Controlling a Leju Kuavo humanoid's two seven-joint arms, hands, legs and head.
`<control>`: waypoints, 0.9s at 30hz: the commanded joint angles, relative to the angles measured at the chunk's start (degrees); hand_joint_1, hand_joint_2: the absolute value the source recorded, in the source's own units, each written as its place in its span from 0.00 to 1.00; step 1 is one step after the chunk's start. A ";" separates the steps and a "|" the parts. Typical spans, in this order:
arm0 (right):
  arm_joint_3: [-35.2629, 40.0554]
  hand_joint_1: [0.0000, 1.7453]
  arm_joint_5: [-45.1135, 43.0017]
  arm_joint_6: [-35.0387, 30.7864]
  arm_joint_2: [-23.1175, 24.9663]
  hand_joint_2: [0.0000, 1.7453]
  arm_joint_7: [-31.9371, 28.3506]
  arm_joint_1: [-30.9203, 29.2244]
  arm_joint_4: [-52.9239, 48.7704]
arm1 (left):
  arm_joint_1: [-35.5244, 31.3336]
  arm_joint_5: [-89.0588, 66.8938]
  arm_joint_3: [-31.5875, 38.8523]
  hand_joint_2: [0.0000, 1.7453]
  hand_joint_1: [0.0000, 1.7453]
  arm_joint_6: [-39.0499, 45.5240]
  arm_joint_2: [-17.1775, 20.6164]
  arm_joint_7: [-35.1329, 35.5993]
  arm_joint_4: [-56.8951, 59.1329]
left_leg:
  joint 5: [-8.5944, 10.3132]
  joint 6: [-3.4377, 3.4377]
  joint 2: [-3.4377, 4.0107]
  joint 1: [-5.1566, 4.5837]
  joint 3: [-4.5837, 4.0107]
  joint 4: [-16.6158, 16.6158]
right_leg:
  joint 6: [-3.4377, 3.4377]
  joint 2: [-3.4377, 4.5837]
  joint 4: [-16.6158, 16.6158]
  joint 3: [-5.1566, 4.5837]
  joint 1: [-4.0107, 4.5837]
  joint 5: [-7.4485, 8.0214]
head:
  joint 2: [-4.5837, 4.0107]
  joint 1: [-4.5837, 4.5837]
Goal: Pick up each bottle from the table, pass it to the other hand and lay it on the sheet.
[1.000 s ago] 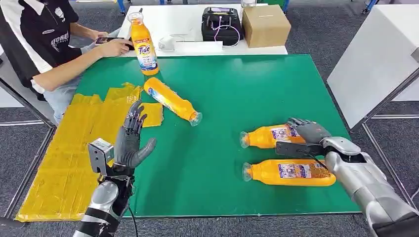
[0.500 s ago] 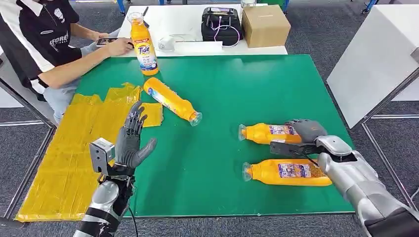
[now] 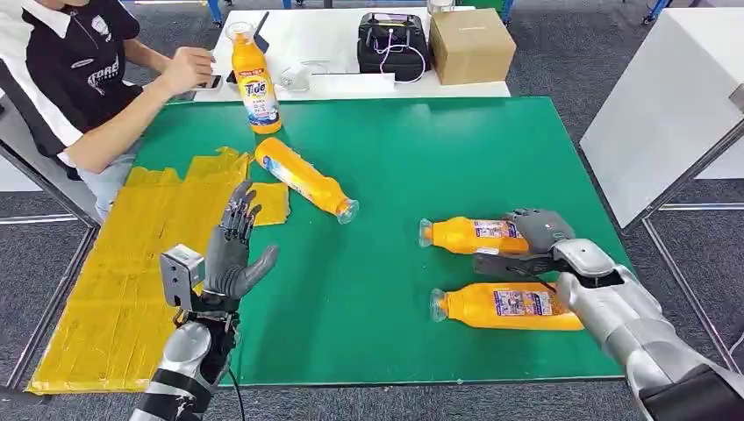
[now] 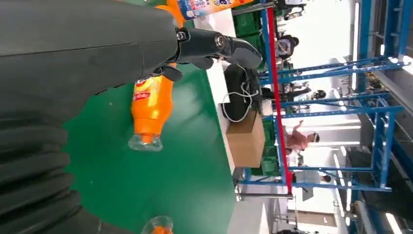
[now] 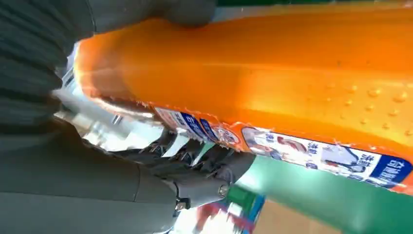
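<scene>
Bottles of orange liquid: we're gripping one with right hand at 3 o'clock; left hand is hovering spread, holding nothing, beside yellow sheet at 9.

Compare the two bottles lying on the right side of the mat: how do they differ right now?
The farther bottle has the right hand wrapped around its base end; the nearer bottle lies untouched. The farther one shows less of its body, since the hand covers its end; the nearer one shows most of its length beside the forearm. Both are orange, labelled, on their sides on the green mat, necks pointing toward the robot's left.
</scene>
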 commanded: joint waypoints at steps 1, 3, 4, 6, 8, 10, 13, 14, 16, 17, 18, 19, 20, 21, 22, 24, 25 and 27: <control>-12.49 1.00 9.60 -12.72 8.40 1.00 10.75 9.03 -25.12 | 2.89 -3.33 1.70 1.00 0.00 -0.03 0.28 2.36 -3.04 | -0.23 -0.13 0.71 0.15 0.46 -0.09 | -0.13 0.56 -0.23 0.36 0.18 0.01 | 0.00 0.00; -15.83 1.00 11.81 -15.53 9.94 1.00 9.98 12.17 -29.60 | 2.84 -3.73 1.78 1.00 0.00 0.12 0.26 2.49 -3.06 | -0.25 -0.15 0.66 0.15 0.41 -0.10 | -0.16 0.53 -0.18 0.25 0.19 -0.04 | 0.00 -0.04; -16.50 1.00 12.47 -15.49 10.26 1.00 9.80 13.11 -30.67 | 2.87 -3.74 1.87 1.00 0.00 0.14 0.22 2.49 -3.10 | -0.21 -0.13 0.34 0.18 0.34 -0.07 | -0.13 0.21 -0.17 0.31 0.22 -0.09 | 0.00 0.02; -18.11 1.00 12.70 -17.54 11.10 1.00 8.34 14.36 -31.94 | 2.89 -3.87 1.96 1.00 0.00 0.20 0.25 2.50 -3.20 | -0.18 -0.13 0.15 0.24 0.31 -0.06 | -0.12 0.05 -0.13 0.31 0.28 -0.13 | 0.00 -0.07; -20.52 1.00 12.97 -20.36 13.02 1.00 6.52 16.96 -35.08 | 3.06 -4.17 1.91 1.00 0.00 0.30 0.17 2.59 -3.34 | -0.21 -0.13 0.23 0.23 0.32 -0.04 | -0.11 0.11 -0.13 0.30 0.28 -0.13 | 0.00 -0.09; -21.20 1.00 12.64 -20.41 13.74 1.00 6.14 18.20 -37.08 | 3.04 -4.44 1.69 1.00 0.00 0.33 0.15 2.69 -3.16 | -0.14 -0.09 -0.04 0.24 0.21 -0.05 | -0.09 -0.13 -0.16 0.25 0.27 -0.14 | 0.00 -0.11; -22.40 1.00 7.88 -19.75 14.82 1.00 3.46 18.96 -38.44 | 2.89 -4.71 1.08 1.00 0.00 0.30 0.13 2.76 -2.85 | -0.10 -0.05 0.02 0.18 0.00 -0.03 | -0.06 -0.03 -0.08 0.01 0.22 -0.07 | 0.00 -0.09; -23.15 1.00 5.10 -19.98 15.44 1.00 1.82 19.27 -38.76 | 2.69 -4.73 0.84 1.00 0.00 0.28 0.16 2.76 -2.62 | -0.13 -0.06 0.06 0.19 0.09 -0.04 | -0.07 -0.01 -0.09 0.10 0.23 -0.08 | 0.00 -0.11; -24.43 1.00 -2.29 -17.39 16.89 1.00 -1.15 20.62 -39.37 | 2.56 -4.83 0.42 1.00 0.00 0.25 0.23 4.43 -1.60 | -0.06 -0.06 -0.06 0.17 -0.05 -0.03 | -0.07 -0.13 -0.05 -0.03 0.18 -0.07 | 0.00 -0.09; -24.88 1.00 -5.25 -16.94 17.59 1.00 -3.29 21.90 -38.79 | 2.83 -4.89 0.12 1.00 0.00 0.37 0.31 3.93 -0.44 | -0.08 -0.07 -0.02 0.19 0.02 -0.03 | -0.08 -0.13 -0.09 0.06 0.20 -0.09 | 0.00 -0.09; -24.84 1.00 -5.30 -17.47 17.69 1.00 -3.74 22.23 -38.40 | 2.90 -4.91 0.08 1.00 0.00 0.46 0.31 3.43 0.01 | -0.05 -0.07 -0.09 0.17 0.05 -0.10 | -0.08 -0.17 -0.14 0.10 0.18 -0.08 | 0.00 -0.09; -24.80 1.00 -5.30 -17.79 17.75 1.00 -3.95 22.39 -38.17 | 2.94 -4.93 0.05 1.00 0.00 0.51 0.31 3.13 0.27 | -0.03 -0.05 -0.13 0.14 -0.01 -0.09 | -0.06 -0.17 -0.10 0.01 0.14 -0.07 | 0.00 -0.09; -24.98 1.00 -8.84 -17.05 18.31 1.00 -6.21 22.35 -37.27 | 2.58 -4.88 -0.13 1.00 0.00 0.46 0.37 2.39 1.19 | -0.12 -0.09 0.01 0.24 0.32 -0.18 | -0.11 -0.12 -0.30 0.38 0.25 -0.09 | 0.00 -0.09; -24.98 1.00 -11.17 -15.73 18.55 1.00 -7.35 22.33 -37.07 | 2.33 -4.86 -0.30 1.00 0.00 0.49 0.40 2.22 1.40 | -0.06 -0.06 -0.09 0.16 0.09 -0.12 | -0.07 -0.17 -0.16 0.13 0.16 -0.08 | 0.00 -0.11; -25.32 1.00 -16.97 -11.91 19.40 1.00 -9.65 22.58 -37.16 | 1.80 -4.83 -0.75 1.00 0.00 0.45 0.47 2.18 1.67 | -0.09 -0.08 -0.02 0.19 0.22 -0.15 | -0.09 -0.12 -0.22 0.25 0.19 -0.09 | 0.00 -0.07; -24.35 1.00 -23.41 -6.22 20.54 1.00 -11.74 21.22 -37.38 | -0.08 -4.87 -1.57 1.00 0.00 0.43 0.46 1.16 0.73 | -0.02 -0.05 -0.08 0.12 -0.09 -0.06 | -0.06 -0.14 -0.05 -0.10 0.11 -0.06 | 0.00 -0.09; -24.04 1.00 -24.31 -5.19 20.96 1.00 -11.54 20.89 -37.26 | -0.51 -4.81 -1.73 1.00 0.00 0.26 0.44 1.76 0.54 | -0.10 -0.09 0.04 0.19 0.08 -0.05 | -0.10 -0.08 -0.10 0.09 0.19 -0.09 | 0.00 -0.09; -23.11 1.00 -24.68 -4.38 21.86 1.00 -11.49 20.60 -36.82 | -1.10 -4.81 -1.98 1.00 0.00 0.12 0.24 2.41 0.48 | -0.02 -0.07 0.02 0.14 -0.14 0.00 | -0.07 -0.10 0.00 -0.18 0.15 -0.05 | 0.00 -0.09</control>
